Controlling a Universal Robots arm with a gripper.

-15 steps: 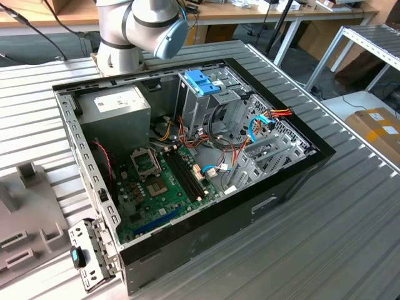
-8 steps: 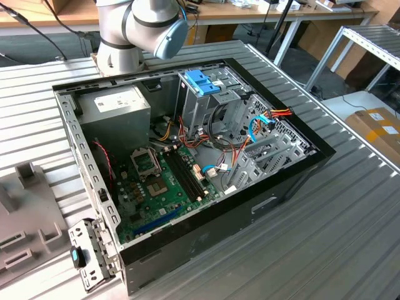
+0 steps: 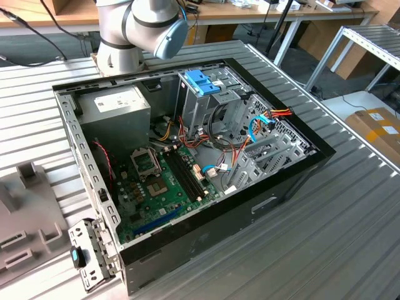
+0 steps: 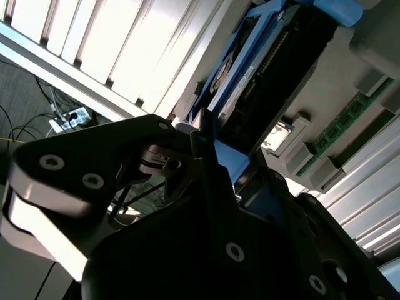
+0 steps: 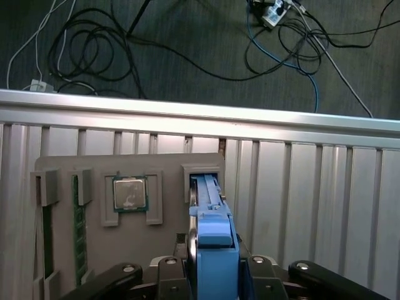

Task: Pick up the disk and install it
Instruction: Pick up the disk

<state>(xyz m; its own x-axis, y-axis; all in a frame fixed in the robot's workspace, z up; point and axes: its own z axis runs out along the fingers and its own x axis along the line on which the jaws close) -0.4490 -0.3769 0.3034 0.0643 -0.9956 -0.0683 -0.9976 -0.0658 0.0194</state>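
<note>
In the first wrist view the disk [image 5: 211, 215], a grey drive in a light-blue carrier frame, stands on edge in a slot of a grey holder tray [image 5: 94, 250]. My gripper [image 5: 215, 253] is shut on it, with one black finger pressed to each flat side of the blue frame. The second wrist view looks along the disk [image 4: 250, 81] from beside the gripper [image 4: 209, 159], whose dark fingers [image 4: 206, 181] clamp its near end. In the exterior view the open computer case [image 3: 187, 156] lies on the table, with a tall grey drive cage [image 3: 206, 106] inside.
The holder tray also carries a processor chip [image 5: 129, 192] and a green memory stick [image 5: 78, 225]. Past the slatted table's edge rail [image 5: 200, 115], cables [image 5: 187, 50] lie on the floor. A blue bracket [image 3: 201, 81] tops the drive cage. The arm's base [image 3: 125, 37] stands behind the case.
</note>
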